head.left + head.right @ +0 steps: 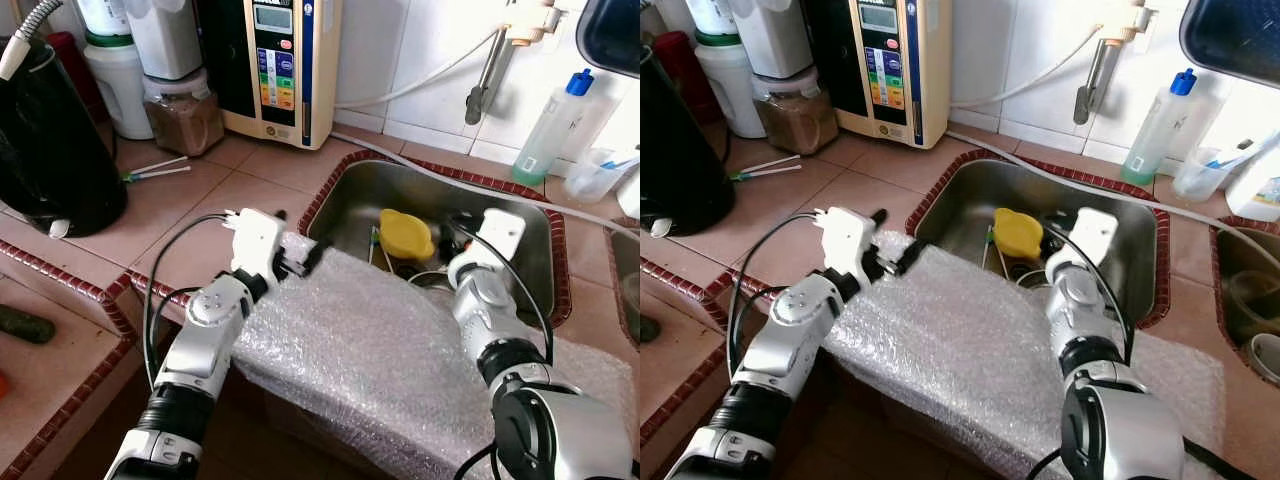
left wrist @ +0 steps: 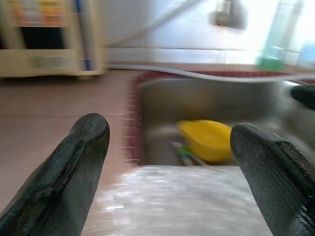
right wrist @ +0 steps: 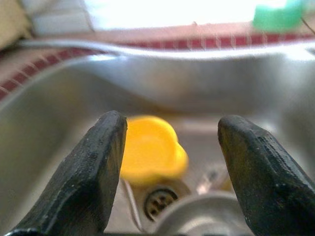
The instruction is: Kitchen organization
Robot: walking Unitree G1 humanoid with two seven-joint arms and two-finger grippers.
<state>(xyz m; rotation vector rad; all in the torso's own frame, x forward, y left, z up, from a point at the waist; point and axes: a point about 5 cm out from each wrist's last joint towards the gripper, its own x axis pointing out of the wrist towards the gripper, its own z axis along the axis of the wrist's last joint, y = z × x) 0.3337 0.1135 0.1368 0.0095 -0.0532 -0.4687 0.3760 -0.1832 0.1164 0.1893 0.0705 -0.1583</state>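
Note:
A steel sink [image 1: 350, 200] set in the tiled counter holds a yellow plastic bowl [image 1: 405, 233] and some dishes near the drain [image 3: 160, 204]. A sheet of bubble wrap [image 1: 370, 340] is draped over the sink's near edge. My left gripper [image 1: 300, 240] hovers open at the near left corner of the sink, just above the wrap's edge. In the left wrist view its fingers [image 2: 81, 162] frame the yellow bowl [image 2: 206, 140] beyond the wrap. My right gripper [image 1: 457, 235] reaches into the sink, open, with the yellow bowl [image 3: 150, 150] just ahead between its fingertips [image 3: 103, 162].
At the back left stand a cream water machine [image 1: 280, 65], a jar of brown powder [image 1: 183, 118] and a black appliance [image 1: 50, 140]. Two straws [image 1: 155, 170] lie on the tiles. A tap [image 1: 488, 75] and a green soap bottle [image 1: 550, 125] are behind the sink.

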